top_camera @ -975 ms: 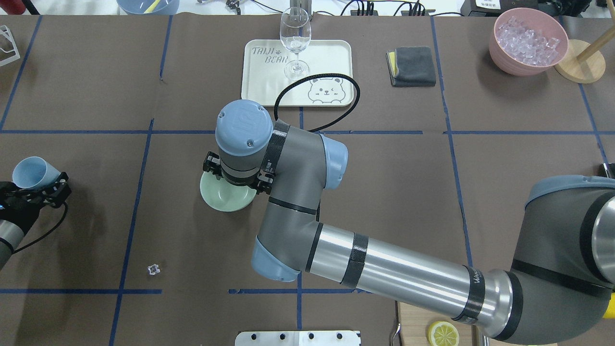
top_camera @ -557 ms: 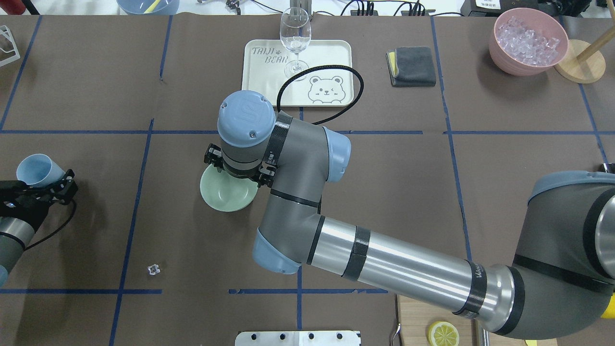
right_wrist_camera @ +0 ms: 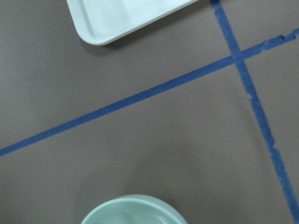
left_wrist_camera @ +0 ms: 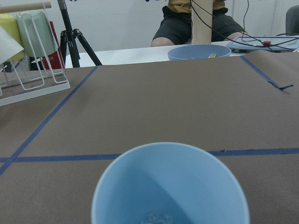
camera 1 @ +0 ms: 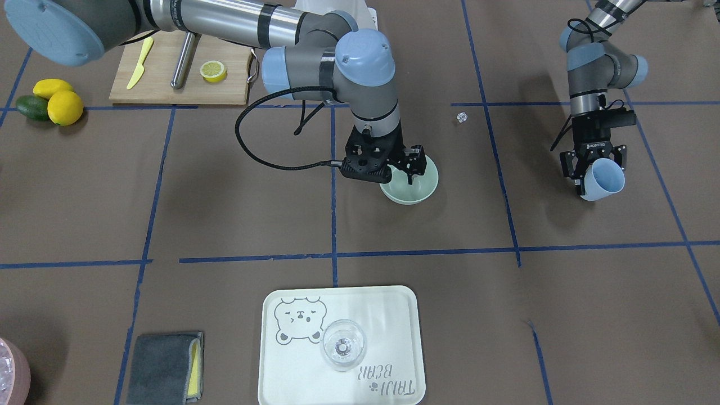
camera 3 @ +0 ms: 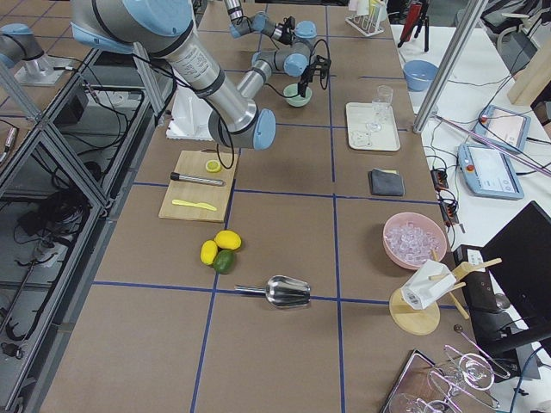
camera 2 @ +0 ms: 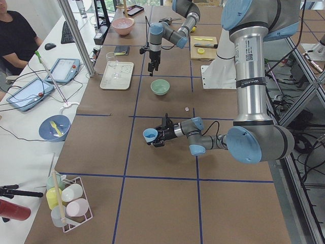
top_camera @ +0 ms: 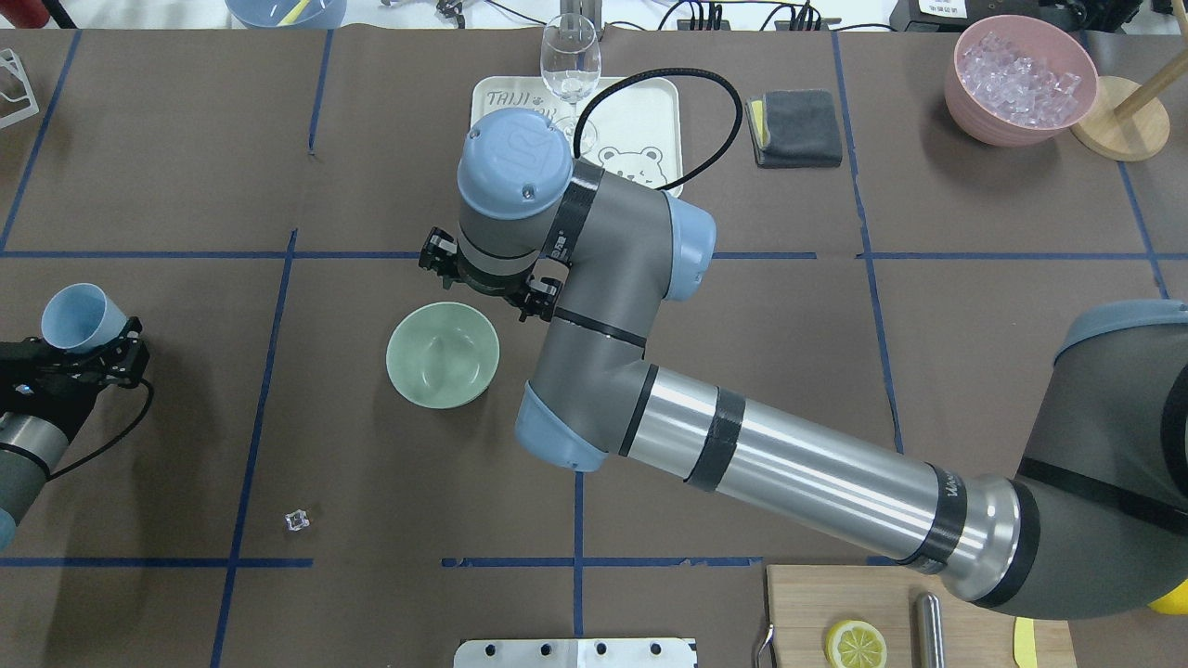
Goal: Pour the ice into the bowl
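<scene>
The pale sage-green bowl (top_camera: 443, 354) stands upright and empty on the brown table; it also shows in the front view (camera 1: 409, 187) and at the bottom edge of the right wrist view (right_wrist_camera: 133, 212). My right gripper (top_camera: 487, 283) is open and empty, raised just beyond the bowl's far rim (camera 1: 400, 167). My left gripper (top_camera: 97, 345) is shut on a light blue cup (top_camera: 74, 315), far to the bowl's left, mouth tilted outward (camera 1: 603, 179). In the left wrist view, glassy ice (left_wrist_camera: 158, 218) shows faintly at the cup's bottom (left_wrist_camera: 170, 186).
A single stray clear cube (top_camera: 297, 520) lies near the front left. A white tray (top_camera: 640, 111) with a wine glass (top_camera: 570, 65) sits behind the bowl. A grey cloth (top_camera: 795, 127), a pink bowl of ice (top_camera: 1019, 79) and a cutting board (top_camera: 854, 612) are at the right.
My right gripper has risen and moved away from the bowl toward the tray, uncovering the bowl, which stays in place. My left gripper with the cup has shifted slightly.
</scene>
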You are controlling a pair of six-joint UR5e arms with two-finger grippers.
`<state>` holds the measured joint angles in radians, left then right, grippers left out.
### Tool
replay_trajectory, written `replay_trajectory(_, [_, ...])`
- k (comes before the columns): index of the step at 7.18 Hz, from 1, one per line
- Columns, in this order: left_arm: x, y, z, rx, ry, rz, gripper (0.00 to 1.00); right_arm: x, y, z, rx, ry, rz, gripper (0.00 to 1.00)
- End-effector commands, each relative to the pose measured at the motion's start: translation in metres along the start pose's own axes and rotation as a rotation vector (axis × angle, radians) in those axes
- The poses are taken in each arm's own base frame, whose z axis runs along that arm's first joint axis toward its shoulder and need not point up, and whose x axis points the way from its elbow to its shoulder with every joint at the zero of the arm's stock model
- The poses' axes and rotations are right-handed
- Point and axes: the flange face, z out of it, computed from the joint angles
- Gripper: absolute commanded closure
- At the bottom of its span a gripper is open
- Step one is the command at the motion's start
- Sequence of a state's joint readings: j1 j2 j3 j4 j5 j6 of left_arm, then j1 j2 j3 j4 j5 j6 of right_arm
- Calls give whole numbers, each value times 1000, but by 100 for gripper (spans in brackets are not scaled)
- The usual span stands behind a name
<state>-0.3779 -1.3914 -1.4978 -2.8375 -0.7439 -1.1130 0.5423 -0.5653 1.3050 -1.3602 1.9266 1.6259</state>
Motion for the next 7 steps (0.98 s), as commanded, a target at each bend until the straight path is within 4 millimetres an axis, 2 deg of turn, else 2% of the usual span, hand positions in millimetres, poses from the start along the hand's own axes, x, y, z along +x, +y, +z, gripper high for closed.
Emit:
replay_trajectory(1, [26,-27,-11,25,48,7,100,69,-37,-15,18,-3,-25,0])
replay_trajectory(2, [44,-47,-21,40,82,-29,100,115,-48,-24,21,1,-66,0])
replay_trajectory(3, [67,-74,-35,59,129,-26,100,137,-61,-30,18,7,-69,0])
replay_trajectory(4, [77,-81,-39,72,144,35,100,154,-69,-32,21,11,-62,0])
replay_trajectory(5, [107,-90,-36,93,173,54,100,176,-70,-36,23,14,-92,0])
replay_trajectory(6, [145,-99,-28,119,179,170,100,192,-68,-41,21,13,-103,0])
replay_trajectory(7, [157,-100,-25,105,150,282,100,196,-66,-45,18,8,-105,0])
